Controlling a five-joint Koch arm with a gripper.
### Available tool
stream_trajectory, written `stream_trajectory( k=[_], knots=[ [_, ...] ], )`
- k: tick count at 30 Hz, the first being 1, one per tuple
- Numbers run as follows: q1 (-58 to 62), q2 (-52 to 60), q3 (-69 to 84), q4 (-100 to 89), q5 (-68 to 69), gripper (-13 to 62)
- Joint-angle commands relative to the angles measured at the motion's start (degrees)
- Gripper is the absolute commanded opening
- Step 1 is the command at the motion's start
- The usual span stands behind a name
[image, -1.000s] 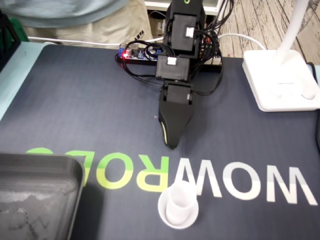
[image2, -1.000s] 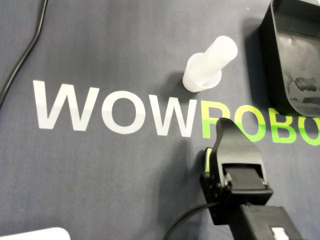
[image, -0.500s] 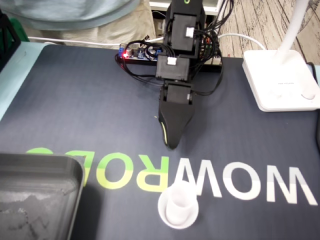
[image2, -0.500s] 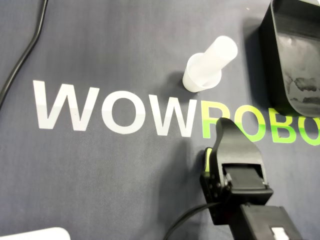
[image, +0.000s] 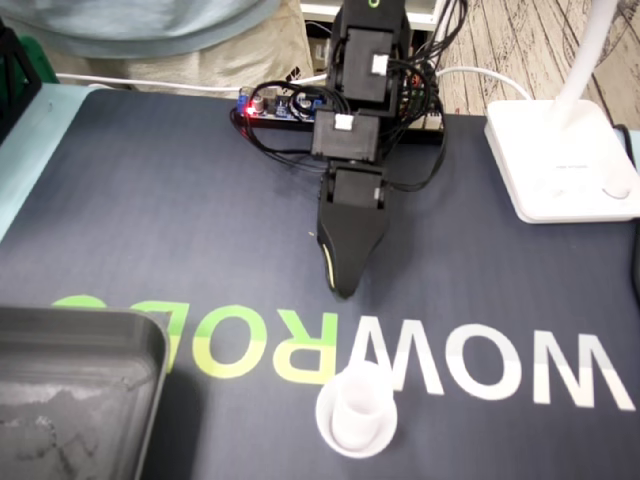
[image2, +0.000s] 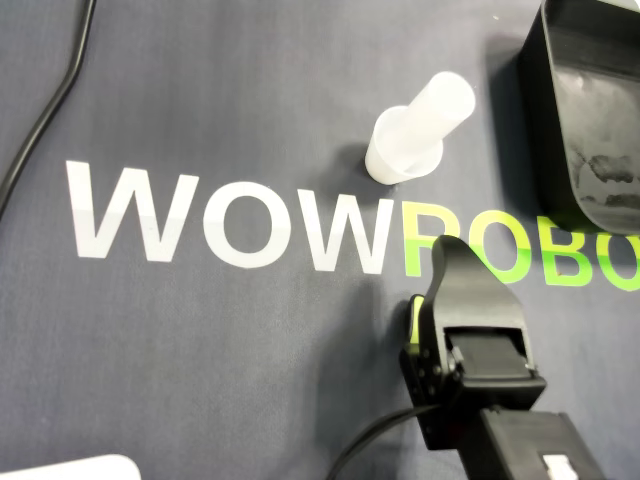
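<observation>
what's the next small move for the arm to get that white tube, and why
Probably ease the gripper forward toward the white tube, opening the jaws on the way. Its tip hangs short of the tube with bare mat between, nothing is held, and no gap between the jaws shows.

"WOWROBO" on the dark mat (image2: 200, 120), white WOW, green ROBO

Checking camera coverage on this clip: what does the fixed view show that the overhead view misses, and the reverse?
Only the fixed view: the circuit board with a red light, and the wooden floor. Only the overhead view: a black cable curving over the mat. Both: the gripper, the white tube, the black tray and the WOWROBO lettering.
</observation>
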Motion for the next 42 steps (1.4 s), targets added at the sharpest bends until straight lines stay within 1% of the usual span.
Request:
stream_trajectory(
  k=[1, 13, 17, 23, 28, 34, 37, 40, 42],
  knots=[
    [0.0, 0.8, 1.6, -1.2, 0.4, 33.9],
    [0.4, 1.0, 1.1, -1.7, 0.3, 33.7],
    [0.5, 4.3, -1.1, -1.2, 0.3, 33.6],
    [0.0, 6.2, -7.2, -0.9, -0.9, 32.8],
    [0.3, 5.9, -14.6, 0.2, -5.5, 32.8],
    [0.4, 4.7, -22.3, -0.2, -15.8, 32.8],
    [0.7, 2.2, -25.8, -5.0, -27.6, 32.8],
    [1.2, -2.1, -27.0, -16.3, -41.1, 32.8],
    [1.8, -7.5, -28.7, -25.9, -51.7, 32.9]
  ],
)
